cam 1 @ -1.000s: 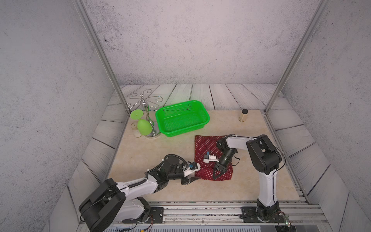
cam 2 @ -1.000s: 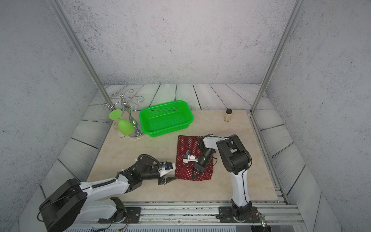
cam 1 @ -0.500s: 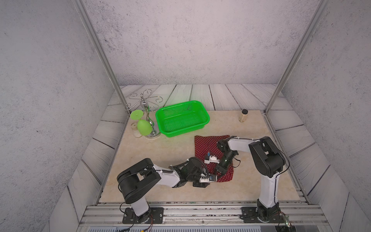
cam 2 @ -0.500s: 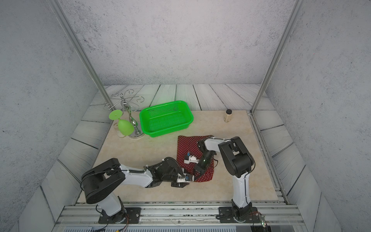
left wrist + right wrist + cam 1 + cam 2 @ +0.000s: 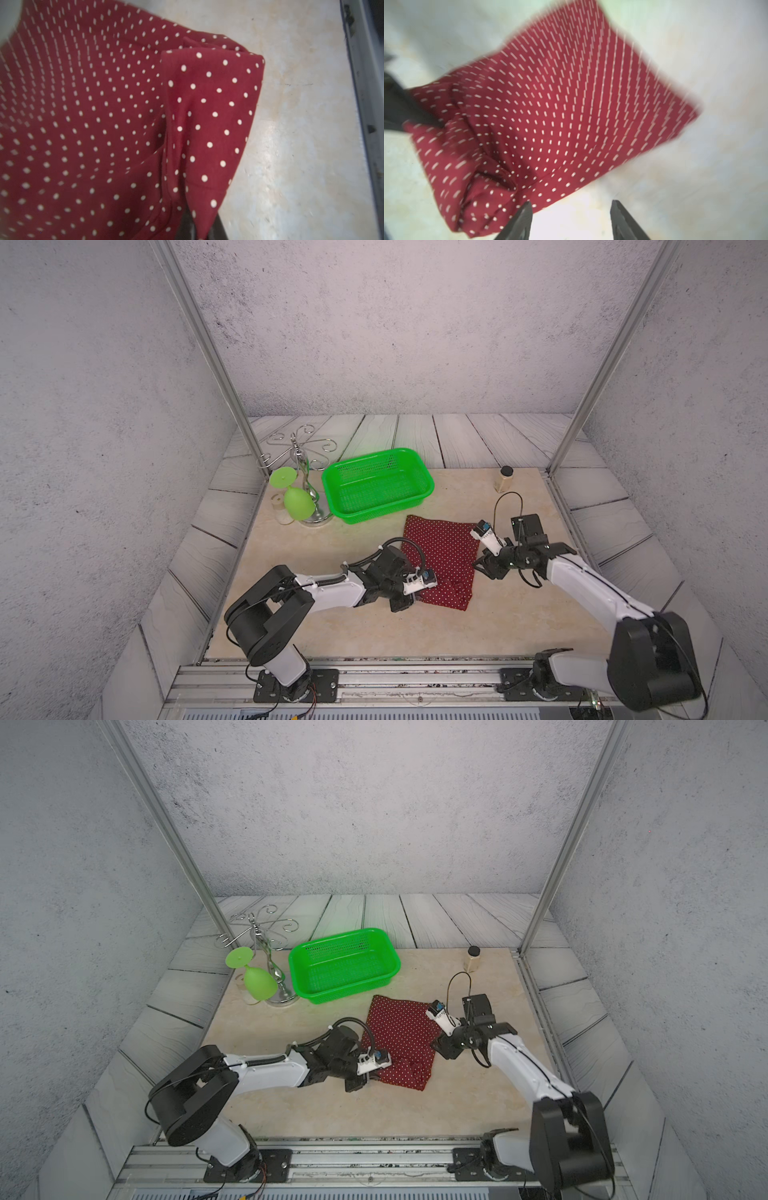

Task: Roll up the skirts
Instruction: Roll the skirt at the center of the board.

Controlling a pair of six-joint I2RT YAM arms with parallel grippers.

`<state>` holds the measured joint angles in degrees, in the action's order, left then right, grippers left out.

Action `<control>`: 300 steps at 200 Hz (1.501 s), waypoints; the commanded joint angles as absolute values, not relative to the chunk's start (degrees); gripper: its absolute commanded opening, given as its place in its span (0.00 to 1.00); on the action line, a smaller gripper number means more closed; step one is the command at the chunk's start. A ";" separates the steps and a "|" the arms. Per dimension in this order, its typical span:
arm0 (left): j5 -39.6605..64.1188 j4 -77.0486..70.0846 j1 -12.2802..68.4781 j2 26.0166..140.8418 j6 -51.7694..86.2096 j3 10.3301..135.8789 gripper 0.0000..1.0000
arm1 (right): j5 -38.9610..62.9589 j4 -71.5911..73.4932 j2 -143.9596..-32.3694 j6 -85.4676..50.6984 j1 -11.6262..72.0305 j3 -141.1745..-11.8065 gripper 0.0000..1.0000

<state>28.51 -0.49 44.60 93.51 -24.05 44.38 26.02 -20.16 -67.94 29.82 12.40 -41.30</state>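
Right now the skirt (image 5: 441,562) lies mostly flat near the middle of the counter (image 5: 503,616), dark red with small white dots, its far edge just in front of the green basket (image 5: 419,477) and its near end rumpled into loose folds. At the near corner on the robot's left, the left pincer (image 5: 407,599) is clamped on a raised fold of that skirt; in the left wrist view the cloth (image 5: 207,124) runs down in a narrowing flap between the dark fingers (image 5: 185,228). On the opposite side the right pincer (image 5: 484,569) hangs low just beside the skirt's edge with its jaws apart and nothing between them, and the right wrist view, though smeared, shows both fingers (image 5: 521,224) spread over bare counter next to the cloth (image 5: 560,116). Farther back, a green wine glass (image 5: 297,501) hangs upside down on a wire stand (image 5: 301,448) beside the basket, and a small dark-capped jar (image 5: 504,481) stands alone toward the far right corner.
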 commanded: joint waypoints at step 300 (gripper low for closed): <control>45.32 -21.89 29.03 70.35 -11.16 26.93 0.47 | 40.82 -50.01 -98.04 51.78 26.28 -56.35 0.10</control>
